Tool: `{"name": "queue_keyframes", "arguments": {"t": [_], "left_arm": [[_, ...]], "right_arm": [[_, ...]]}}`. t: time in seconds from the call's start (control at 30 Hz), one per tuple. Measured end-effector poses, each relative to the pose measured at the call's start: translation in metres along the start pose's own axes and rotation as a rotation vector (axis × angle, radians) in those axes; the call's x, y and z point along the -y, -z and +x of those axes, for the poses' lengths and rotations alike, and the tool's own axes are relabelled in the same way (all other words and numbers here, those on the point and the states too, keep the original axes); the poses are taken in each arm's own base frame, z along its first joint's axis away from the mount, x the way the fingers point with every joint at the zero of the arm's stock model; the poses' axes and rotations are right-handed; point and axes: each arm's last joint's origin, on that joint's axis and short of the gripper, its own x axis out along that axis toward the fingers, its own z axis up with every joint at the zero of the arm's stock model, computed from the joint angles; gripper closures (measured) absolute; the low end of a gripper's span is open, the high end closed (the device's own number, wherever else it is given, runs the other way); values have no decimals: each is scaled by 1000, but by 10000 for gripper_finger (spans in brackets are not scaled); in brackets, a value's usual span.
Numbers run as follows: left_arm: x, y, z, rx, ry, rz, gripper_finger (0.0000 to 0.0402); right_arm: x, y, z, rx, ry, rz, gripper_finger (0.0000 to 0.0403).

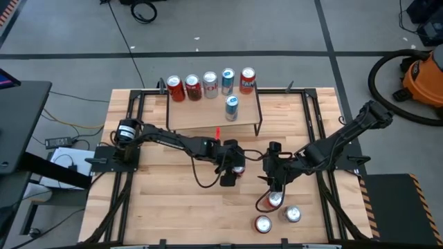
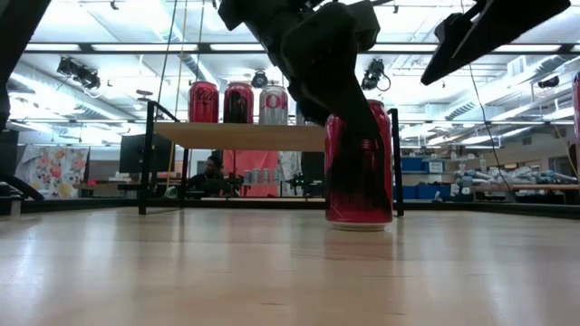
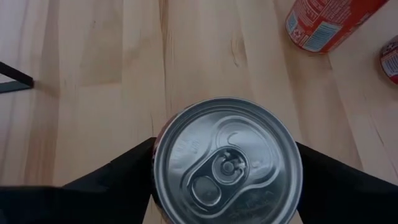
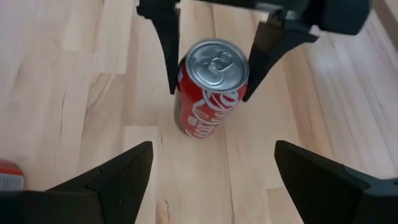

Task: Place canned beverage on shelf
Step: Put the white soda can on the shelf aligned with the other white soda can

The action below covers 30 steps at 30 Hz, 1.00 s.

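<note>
My left gripper [image 4: 208, 59] straddles red can [image 4: 211, 87], fingers either side, clamped. Can is upright. Right gripper [image 1: 275, 181], apart, at can's three o'clock: collision risk.

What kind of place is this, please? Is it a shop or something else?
Probably a robotics lab or workshop, not a shop: a concrete floor with cables, a shop vacuum beside the table, and workbenches under ceiling lights behind.

The counter [image 3: 93, 62] is pale wood, smooth, with visible grain. The red can [image 4: 211, 87] is glossy metal with a brushed silver lid. The shelf [image 2: 245, 136] has a light wood board and thin black metal legs.
</note>
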Motion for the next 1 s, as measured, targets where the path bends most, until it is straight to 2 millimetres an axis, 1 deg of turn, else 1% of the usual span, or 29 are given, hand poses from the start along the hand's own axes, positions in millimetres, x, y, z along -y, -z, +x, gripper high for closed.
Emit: {"name": "queue_keyframes", "arguments": {"t": [0.13,0.33,0.5,0.6,0.7,0.83,0.93,1.0], "left_arm": [[0,0,-6,-17,0,11,89],[-1,-1,-20,-31,-17,26,87],[-1,-2,-32,-43,-21,27,87],[-2,-3,-43,-47,-21,26,87],[-2,-5,-57,-42,-22,25,87],[-3,-10,-82,2,-41,15,87],[-4,-11,-97,6,-54,23,87],[-5,-11,-106,8,-54,24,87]], "right_arm": [[3,-13,-9,12,3,7,55],[5,-34,-26,62,-6,-35,55],[8,-45,-36,93,26,-55,55],[10,-48,-42,105,70,-61,55],[12,-47,-45,104,84,-78,55],[14,-45,-45,82,107,-109,55],[15,-45,-45,93,151,-147,55],[18,-47,-49,118,173,-174,55]]}}
